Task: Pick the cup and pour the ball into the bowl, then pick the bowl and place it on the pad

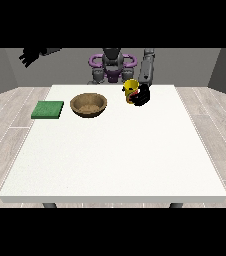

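I logged the hand at the view's right (142, 95) wrapped around the yellow cup (130, 89), near the table's (115, 160) far edge; the ball was not visible to me; the wooden bowl (88, 104) sat left of the cup, apart; the green pad (48, 109) lay further left; the hand at the view's left (29, 55) was raised off the table, fingers spread.

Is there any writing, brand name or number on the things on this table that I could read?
None can be read.
The yellow cup, the wooden bowl, the green pad and the white table show no words, labels or numbers.
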Action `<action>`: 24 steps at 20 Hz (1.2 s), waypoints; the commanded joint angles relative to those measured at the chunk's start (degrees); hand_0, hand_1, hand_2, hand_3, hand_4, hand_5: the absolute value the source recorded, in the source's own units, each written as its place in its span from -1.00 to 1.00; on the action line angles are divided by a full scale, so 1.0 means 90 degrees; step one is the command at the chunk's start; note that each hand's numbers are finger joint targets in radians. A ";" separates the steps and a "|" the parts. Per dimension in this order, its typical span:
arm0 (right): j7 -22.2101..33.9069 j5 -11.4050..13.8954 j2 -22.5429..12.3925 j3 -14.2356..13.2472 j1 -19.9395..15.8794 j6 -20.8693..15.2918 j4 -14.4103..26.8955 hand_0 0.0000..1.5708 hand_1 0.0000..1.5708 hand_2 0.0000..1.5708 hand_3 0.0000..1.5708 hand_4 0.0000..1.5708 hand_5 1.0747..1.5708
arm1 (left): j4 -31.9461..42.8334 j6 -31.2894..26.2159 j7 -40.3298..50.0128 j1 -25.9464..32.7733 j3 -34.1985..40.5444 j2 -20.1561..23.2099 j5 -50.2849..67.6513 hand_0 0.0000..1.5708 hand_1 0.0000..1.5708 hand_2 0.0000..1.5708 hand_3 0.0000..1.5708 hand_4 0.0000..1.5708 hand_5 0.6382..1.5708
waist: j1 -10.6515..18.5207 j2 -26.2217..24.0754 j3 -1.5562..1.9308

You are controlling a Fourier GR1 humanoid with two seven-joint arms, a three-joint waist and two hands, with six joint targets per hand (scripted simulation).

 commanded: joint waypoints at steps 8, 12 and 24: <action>0.0100 0.0140 -0.0037 0.0038 0.0130 0.0116 0.0920 -1.00 -1.00 -1.00 -0.81 -0.15 0.96 | 0.0720 0.2033 0.2945 -0.0901 -0.2298 0.0128 -0.3607 0.73 0.73 1.00 1.00 0.85 0.92 | 0.0144 -0.1134 0.0028; -0.0387 0.0021 -0.0297 -0.0313 0.0073 0.0462 0.1592 -1.00 -1.00 -1.00 -1.00 -0.13 0.95 | 0.0920 0.1876 0.4332 -0.1704 -0.2751 -0.0369 -0.4462 0.73 0.73 1.00 1.00 0.85 0.92 | 0.0312 -0.0914 0.0004; -0.0573 0.0222 -0.0107 -0.0024 -0.0209 0.0548 0.2067 -1.00 -1.00 -1.00 -0.77 -0.12 0.94 | 0.1497 0.0152 0.6983 -0.3518 -0.4117 -0.0400 -0.6543 0.85 0.85 1.00 1.00 0.60 0.97 | 0.0096 -0.1110 -0.0001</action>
